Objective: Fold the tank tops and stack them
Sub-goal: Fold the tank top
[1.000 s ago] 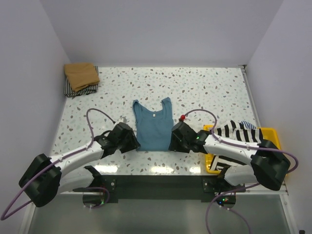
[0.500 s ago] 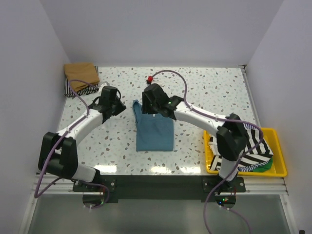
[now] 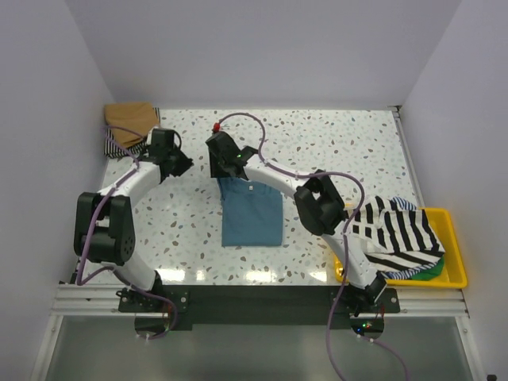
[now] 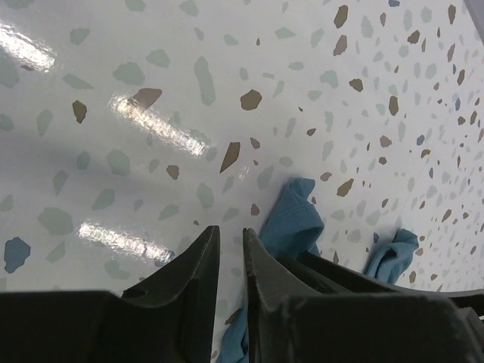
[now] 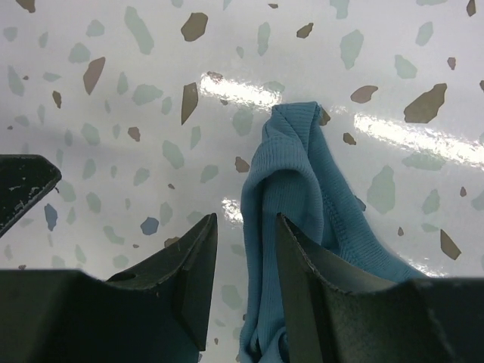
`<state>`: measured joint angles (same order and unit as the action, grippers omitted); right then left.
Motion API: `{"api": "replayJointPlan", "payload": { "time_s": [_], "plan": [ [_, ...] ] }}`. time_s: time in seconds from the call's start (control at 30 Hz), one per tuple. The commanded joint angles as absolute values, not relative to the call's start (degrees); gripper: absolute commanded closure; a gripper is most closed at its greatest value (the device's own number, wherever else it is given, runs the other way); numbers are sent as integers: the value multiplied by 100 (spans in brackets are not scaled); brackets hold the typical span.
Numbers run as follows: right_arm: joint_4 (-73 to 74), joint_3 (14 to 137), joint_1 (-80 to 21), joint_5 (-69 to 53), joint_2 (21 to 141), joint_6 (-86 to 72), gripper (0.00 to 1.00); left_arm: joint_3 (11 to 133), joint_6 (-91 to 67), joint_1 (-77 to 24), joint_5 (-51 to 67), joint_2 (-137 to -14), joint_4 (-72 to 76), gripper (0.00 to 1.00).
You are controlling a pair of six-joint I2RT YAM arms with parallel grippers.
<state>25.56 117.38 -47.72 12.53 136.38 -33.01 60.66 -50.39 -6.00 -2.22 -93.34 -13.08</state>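
The teal-blue tank top lies flat on the speckled table as a rough rectangle. My right gripper hangs over its far left corner. In the right wrist view this gripper stands open, with a bunched blue strap running between its fingers and unclamped. My left gripper is left of the shirt. Its jaws are open by a narrow gap with bare table between them, and a strap lies just to the right. A striped tank top hangs over the tray. A tan tank top sits on a striped one.
The yellow tray stands at the near right with a bit of green cloth in it. Walls close the table on the left, the back and the right. The tan and striped pile fills the far left corner.
Both arms have swung from the shirt's near hem out to its far strap end. Both jaws have narrowed. The blue top now lies shorter and squarer.
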Motion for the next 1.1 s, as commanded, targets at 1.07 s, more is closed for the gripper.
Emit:
{"api": "replayJointPlan", "payload": {
  "time_s": [1.07],
  "plan": [
    [2769,12375,-4544,1784,14036,-3621,96,2672,-5677,-3700,352,-7400,361,92]
  ]
}}
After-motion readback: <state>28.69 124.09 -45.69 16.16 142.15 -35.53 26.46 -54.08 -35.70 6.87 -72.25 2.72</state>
